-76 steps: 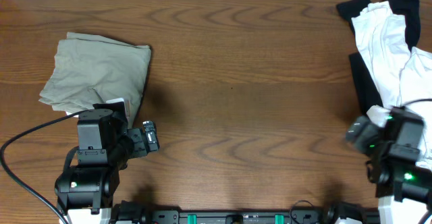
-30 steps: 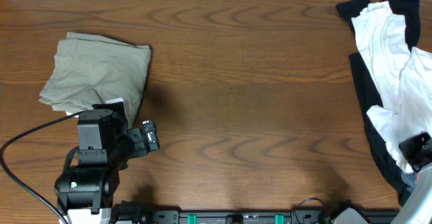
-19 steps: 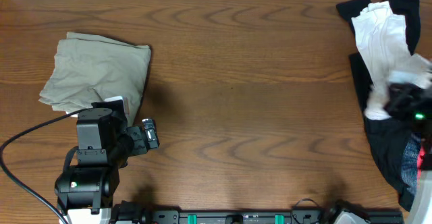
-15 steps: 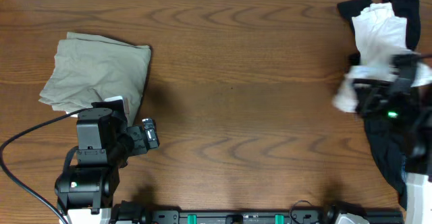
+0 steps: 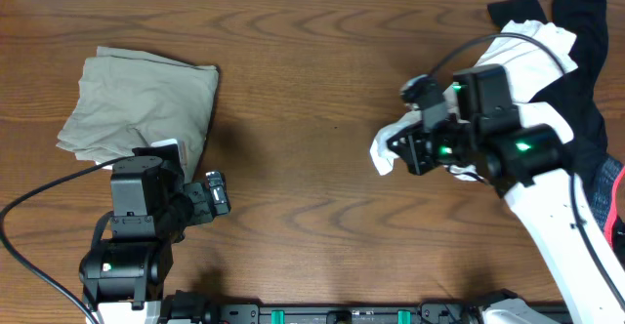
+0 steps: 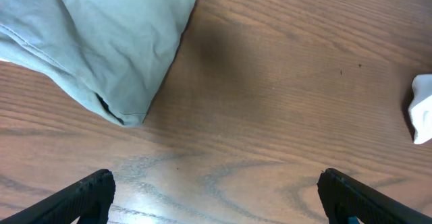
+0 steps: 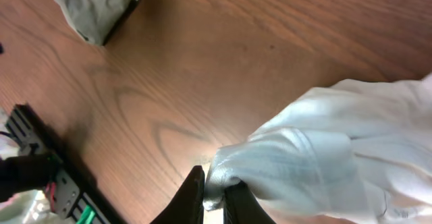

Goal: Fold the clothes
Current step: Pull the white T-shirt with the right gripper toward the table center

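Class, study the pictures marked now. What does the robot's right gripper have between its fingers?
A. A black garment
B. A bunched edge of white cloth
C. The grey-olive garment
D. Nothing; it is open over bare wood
B: in the right wrist view the right gripper is pinched shut on a bunched edge of the white T-shirt.

A brown wooden table (image 5: 312, 80) with wavy grain fills the overhead view. At about nine to ten o'clock lies a crumpled grey-olive garment (image 5: 137, 104). At two to three o'clock, by the edge, black clothes (image 5: 584, 2) lie heaped, with a white shirt (image 5: 552, 46) stretching from them toward the centre.
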Motion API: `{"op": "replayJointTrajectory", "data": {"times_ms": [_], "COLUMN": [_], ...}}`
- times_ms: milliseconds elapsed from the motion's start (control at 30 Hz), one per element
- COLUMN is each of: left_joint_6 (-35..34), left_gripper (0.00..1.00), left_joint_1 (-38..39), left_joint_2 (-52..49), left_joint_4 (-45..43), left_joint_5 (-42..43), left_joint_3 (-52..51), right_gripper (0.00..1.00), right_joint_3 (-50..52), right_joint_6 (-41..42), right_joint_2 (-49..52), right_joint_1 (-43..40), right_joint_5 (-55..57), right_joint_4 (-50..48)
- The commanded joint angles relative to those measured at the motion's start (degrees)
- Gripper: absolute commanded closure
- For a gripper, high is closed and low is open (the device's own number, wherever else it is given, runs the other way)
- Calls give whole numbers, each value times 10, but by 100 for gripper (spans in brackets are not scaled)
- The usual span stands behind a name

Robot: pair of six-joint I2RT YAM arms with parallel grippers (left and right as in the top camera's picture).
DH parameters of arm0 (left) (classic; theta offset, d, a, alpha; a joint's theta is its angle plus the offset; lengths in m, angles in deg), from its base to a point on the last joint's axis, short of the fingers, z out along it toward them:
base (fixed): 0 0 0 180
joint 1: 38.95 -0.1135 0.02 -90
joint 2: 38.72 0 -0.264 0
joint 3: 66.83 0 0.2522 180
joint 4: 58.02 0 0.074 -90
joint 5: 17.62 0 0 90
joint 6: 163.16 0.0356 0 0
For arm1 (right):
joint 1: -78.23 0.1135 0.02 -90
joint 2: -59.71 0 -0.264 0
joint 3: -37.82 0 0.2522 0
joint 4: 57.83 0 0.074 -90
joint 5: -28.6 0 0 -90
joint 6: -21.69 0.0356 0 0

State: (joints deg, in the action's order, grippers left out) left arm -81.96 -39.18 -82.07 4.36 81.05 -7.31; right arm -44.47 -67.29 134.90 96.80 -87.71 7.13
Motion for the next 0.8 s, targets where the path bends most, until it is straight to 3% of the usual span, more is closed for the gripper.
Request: {"op": "replayJointTrajectory", "data": {"times_ms": [0, 367, 633, 767], "left_joint_6": [-1, -1, -1, -1], "left_gripper": [2, 2, 2, 2], "left_joint_1": [-2, -2, -2, -2], "left_joint_2": [1, 0, 0, 0], "left_joint_4": [0, 0, -35, -52], "left_joint_5": [4, 4, 74, 74], "left_joint_3": [11, 11, 11, 11], "right_gripper": [92, 98, 98, 84], "right_joint_3": [0, 0, 0, 0], "right_joint_6": [-13, 37, 36, 36], "right_joint_2": [18, 67, 68, 66], "right_joint_1": [22, 80, 162, 188], "right_joint_5": [6, 3, -26, -2], "right_joint_4": [-26, -255, -219, -144]}}
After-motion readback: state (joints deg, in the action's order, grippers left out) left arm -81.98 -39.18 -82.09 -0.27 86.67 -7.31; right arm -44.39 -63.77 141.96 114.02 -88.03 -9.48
